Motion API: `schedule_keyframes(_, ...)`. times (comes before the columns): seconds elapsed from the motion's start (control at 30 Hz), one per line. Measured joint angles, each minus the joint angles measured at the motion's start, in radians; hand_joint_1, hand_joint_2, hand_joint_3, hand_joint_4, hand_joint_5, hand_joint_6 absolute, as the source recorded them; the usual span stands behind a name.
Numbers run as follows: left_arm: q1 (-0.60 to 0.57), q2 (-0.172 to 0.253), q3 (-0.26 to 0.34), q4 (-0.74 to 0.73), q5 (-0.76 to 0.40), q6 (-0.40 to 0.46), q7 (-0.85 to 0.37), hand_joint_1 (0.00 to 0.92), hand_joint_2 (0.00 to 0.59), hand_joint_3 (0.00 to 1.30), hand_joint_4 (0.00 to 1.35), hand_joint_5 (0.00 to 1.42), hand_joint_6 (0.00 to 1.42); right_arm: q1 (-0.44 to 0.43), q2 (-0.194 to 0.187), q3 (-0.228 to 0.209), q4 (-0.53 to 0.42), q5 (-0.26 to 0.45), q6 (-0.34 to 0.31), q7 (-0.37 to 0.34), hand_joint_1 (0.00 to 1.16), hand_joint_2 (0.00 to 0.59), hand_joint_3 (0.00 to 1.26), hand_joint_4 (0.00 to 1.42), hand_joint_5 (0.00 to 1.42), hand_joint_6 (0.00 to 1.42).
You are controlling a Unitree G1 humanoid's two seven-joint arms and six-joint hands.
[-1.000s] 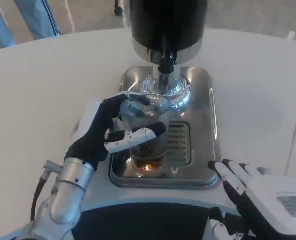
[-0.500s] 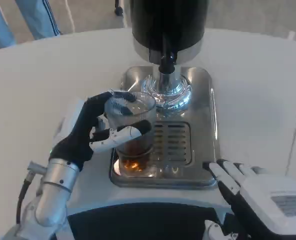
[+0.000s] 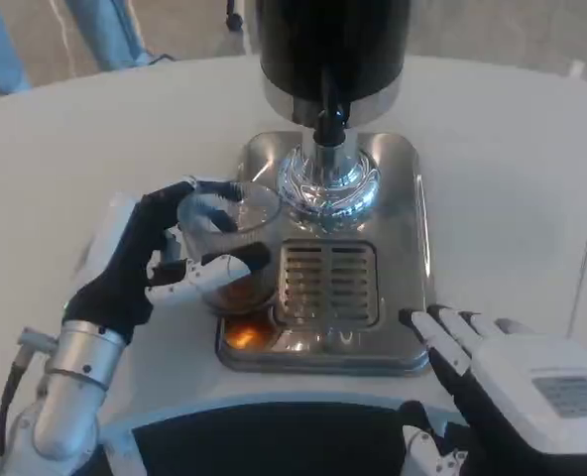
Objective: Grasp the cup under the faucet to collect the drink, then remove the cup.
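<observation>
White table runs round under everything, with a steel drip tray sitting in the middle of it and a black drink dispenser standing at the tray's far end, its faucet pointing down over a shiny ring. The left robot hand holds the clear cup, fingers wrapped round its side, a little brown drink in the bottom. The cup now hangs over the tray's left edge, well clear of the faucet; I'd say that's so nothing drips in or gets knocked on the way out. A second ago the cup sat right under the faucet; half a second ago it was partway out, and now it has slid further left. The grate it covered lies bare. The right robot hand hovers near the tray's front right corner, fingers spread, holding nothing, and has hardly shifted.
</observation>
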Motion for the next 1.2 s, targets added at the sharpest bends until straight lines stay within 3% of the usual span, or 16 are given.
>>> schedule_keyframes(0.67,0.090,0.049,0.058,-0.090,-0.031,-0.021,-0.029,0.558,0.036,0.96,1.11,1.37,1.42,-0.066,-0.012,-0.003,0.054,0.011,0.005,-0.003,0.17,0.582,0.03,0.00,0.00,0.00)
schedule_keyframes(1.2,0.242,0.061,0.111,-0.326,-0.095,-0.022,-0.107,0.557,0.034,0.96,1.11,1.38,1.42,-0.114,-0.017,0.016,0.062,0.008,0.007,-0.017,0.18,0.586,0.02,0.00,0.00,0.00)
